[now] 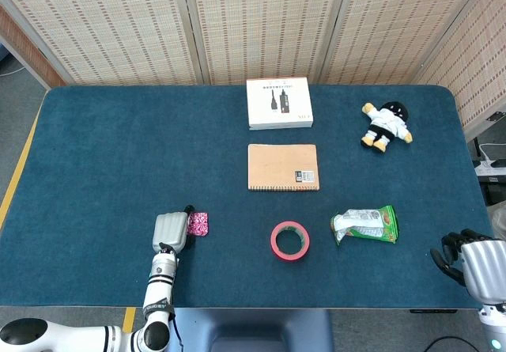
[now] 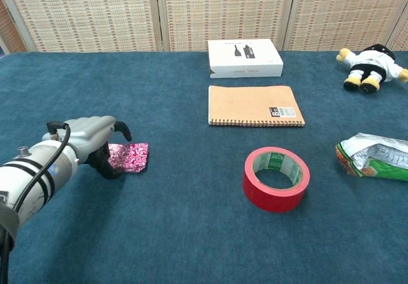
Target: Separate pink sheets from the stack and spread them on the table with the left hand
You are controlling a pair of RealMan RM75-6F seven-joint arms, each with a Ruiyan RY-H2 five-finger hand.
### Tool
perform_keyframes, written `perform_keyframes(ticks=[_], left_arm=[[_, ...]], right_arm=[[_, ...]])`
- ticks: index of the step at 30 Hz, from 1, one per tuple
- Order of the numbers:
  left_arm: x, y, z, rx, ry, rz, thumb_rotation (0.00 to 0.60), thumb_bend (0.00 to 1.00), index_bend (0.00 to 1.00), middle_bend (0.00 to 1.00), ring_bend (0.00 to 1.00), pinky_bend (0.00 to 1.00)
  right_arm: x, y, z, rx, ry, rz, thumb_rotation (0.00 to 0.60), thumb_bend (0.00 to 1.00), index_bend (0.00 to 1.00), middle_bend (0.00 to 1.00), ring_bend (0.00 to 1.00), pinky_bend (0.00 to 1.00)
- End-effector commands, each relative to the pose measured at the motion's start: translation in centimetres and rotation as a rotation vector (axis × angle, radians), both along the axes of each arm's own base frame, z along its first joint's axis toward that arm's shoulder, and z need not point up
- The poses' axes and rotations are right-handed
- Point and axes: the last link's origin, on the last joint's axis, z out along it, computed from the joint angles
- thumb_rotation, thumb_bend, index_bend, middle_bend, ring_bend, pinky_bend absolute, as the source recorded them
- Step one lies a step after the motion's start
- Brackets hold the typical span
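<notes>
Pink sheets [image 2: 129, 154] on table, touching left robot hand [image 2: 89, 140] fingers.

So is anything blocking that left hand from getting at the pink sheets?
Nothing visible is. The left hand is already at the pink sheets, its fingers covering their near-left edge. The closest other thing, the brown notebook, sits well off to the right, with bare blue table all round the stack.

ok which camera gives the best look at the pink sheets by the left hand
The chest view: the pink sheets lie close to the camera, their glossy patterned surface showing beside the left hand. In the head view the pink sheets are only a small patch, partly hidden by that hand.
</notes>
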Motion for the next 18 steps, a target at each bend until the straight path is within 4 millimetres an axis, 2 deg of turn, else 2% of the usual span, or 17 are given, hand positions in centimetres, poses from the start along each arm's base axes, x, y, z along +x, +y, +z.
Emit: perform_keyframes(ticks=[1,12,18], left_arm=[[0.04,-0.01,-0.02,0.000,-0.001,0.000,0.600,0.34,0.23,1.00,1.00,1.00],[-0.06,-0.08,-0.18,-0.006,0.009,0.005,0.600,0.33,0.23,0.99,1.00,1.00],[-0.18,-0.13,-0.28,0.002,0.004,0.007,0.600,0.34,0.29,1.00,1.00,1.00]], right_arm=[[0.01,0.01,0.00,0.000,-0.001,0.001,0.600,0.17,0.85,0.79,0.66,0.84],[0.06,-0.03,-0.06,0.004,-0.002,0.003,0.600,0.17,0.85,0.79,0.66,0.84],[0.08,-0.05,-0.10,0.006,-0.002,0.003,0.600,0.17,0.85,0.79,0.66,0.84]])
